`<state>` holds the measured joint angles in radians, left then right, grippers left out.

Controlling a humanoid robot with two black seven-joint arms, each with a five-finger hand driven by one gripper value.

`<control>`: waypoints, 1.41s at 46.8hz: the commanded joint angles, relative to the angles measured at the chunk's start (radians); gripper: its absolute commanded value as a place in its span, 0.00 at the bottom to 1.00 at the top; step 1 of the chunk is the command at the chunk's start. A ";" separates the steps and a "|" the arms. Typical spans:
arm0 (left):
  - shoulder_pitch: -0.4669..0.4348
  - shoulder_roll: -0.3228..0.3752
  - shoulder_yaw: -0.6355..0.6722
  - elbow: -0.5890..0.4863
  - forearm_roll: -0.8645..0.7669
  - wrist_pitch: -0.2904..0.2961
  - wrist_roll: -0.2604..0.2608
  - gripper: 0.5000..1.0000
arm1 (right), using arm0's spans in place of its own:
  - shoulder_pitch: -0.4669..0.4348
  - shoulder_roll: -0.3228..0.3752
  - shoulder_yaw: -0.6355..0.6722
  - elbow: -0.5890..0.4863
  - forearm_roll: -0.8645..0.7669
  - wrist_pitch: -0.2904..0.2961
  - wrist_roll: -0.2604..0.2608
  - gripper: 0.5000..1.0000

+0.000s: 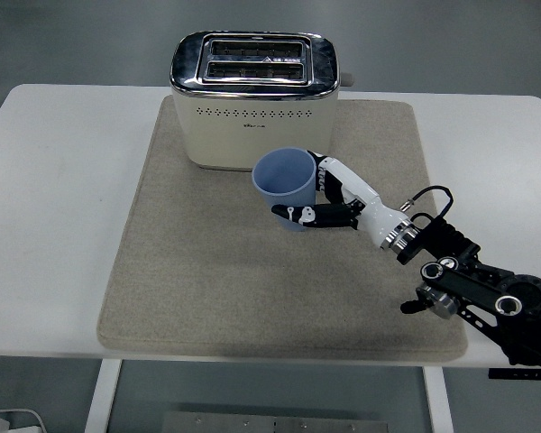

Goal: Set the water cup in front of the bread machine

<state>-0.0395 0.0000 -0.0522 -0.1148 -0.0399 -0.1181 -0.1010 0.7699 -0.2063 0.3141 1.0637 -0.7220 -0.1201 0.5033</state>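
Head view: the right robot hand (329, 200) has its fingers curled around the blue water cup (285, 186), grasping it from the right. The cup sits upright just in front of the bread machine (252, 99), over the beige mat (207, 271) on the white counter (54, 225).

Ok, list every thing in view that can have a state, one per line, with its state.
water cup: upright, looks empty, held in front of the bread machine; cannot tell if it touches the mat.
right robot hand: fingers closed around the water cup.
bread machine: upright on the mat, both slots look empty.
mat: lying flat on the white table.
left robot hand: not in view.
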 commanded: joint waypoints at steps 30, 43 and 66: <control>0.001 0.000 0.000 0.000 0.000 0.000 0.000 1.00 | 0.051 0.206 0.017 -0.272 0.013 0.003 -0.003 0.18; 0.001 0.000 0.000 0.000 0.000 0.000 0.000 1.00 | 0.051 0.206 0.014 -0.264 0.013 0.005 -0.003 0.45; 0.001 0.000 0.000 0.000 0.000 0.000 0.000 1.00 | 0.051 0.206 0.003 -0.257 0.013 0.016 -0.005 0.82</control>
<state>-0.0390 0.0000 -0.0521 -0.1149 -0.0399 -0.1181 -0.1011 0.8192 -0.0001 0.3176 0.8064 -0.7087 -0.1045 0.4987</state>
